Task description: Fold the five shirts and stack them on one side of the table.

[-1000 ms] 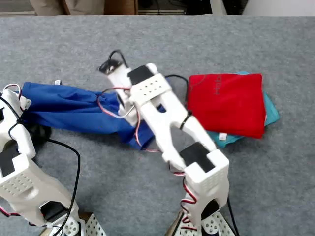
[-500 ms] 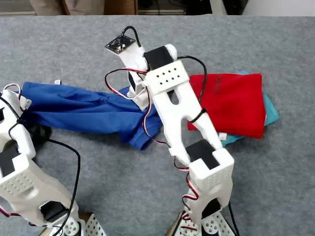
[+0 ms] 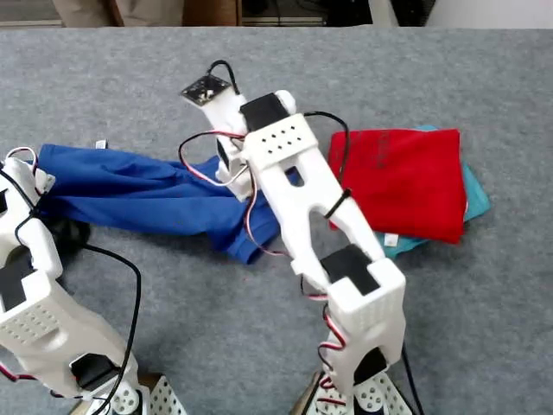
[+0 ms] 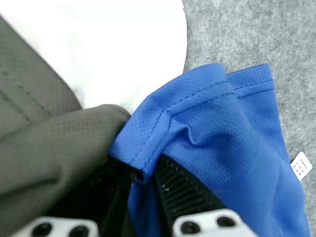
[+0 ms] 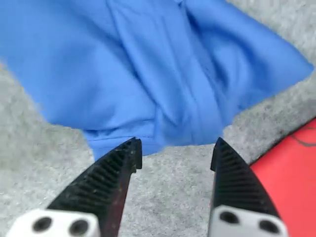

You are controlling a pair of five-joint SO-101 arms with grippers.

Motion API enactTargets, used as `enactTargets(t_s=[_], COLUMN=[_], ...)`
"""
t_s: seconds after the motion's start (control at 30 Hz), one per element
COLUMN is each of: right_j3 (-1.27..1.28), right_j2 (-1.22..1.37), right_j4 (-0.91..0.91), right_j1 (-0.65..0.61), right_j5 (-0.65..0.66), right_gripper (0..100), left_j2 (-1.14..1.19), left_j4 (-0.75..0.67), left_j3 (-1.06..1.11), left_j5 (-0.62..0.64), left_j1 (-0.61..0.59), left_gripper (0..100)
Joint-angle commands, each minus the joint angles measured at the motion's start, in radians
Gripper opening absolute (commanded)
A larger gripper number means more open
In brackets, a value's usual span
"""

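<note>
A blue shirt lies stretched in a long band across the left half of the grey table. My left gripper is at its left end and is shut on a hem corner of the blue shirt, with the cloth pinched between the jaws of the left gripper. My right gripper hangs over the shirt's right end. In its wrist view the right gripper is open and holds nothing, just above the blue shirt. A folded red shirt rests on a folded teal shirt at the right.
The red shirt's edge shows beside the right gripper. Loose servo cables hang around the right arm's wrist. Bare grey felt stretches along the back and at the front right of the table.
The right arm lifted off the blue shirt and swung toward the back, then edged slightly left. The shirt's right end now lies uncovered. The left arm stayed put.
</note>
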Motion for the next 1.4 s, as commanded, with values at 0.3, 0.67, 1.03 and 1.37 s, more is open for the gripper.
enactTargets(t_s=[0.3, 0.67, 1.03, 1.37], right_j3=[-0.077, -0.275, -0.357, -0.355], right_j2=[0.136, 0.295, 0.305, 0.306], right_j4=[-0.038, 0.015, 0.040, 0.040], right_j1=[0.120, 0.090, 0.064, 0.059], right_j5=[-0.166, -0.253, -0.249, -0.247], right_gripper=[22.8, 22.8, 22.7, 6.2], left_j2=[-0.007, -0.007, -0.007, -0.007], left_j4=[-0.003, -0.003, -0.003, -0.003], left_j3=[-0.037, -0.035, -0.035, -0.035], left_j5=[0.005, 0.005, 0.005, 0.005], left_j1=[0.011, 0.011, 0.011, 0.011], left_gripper=[2, 2, 2, 2])
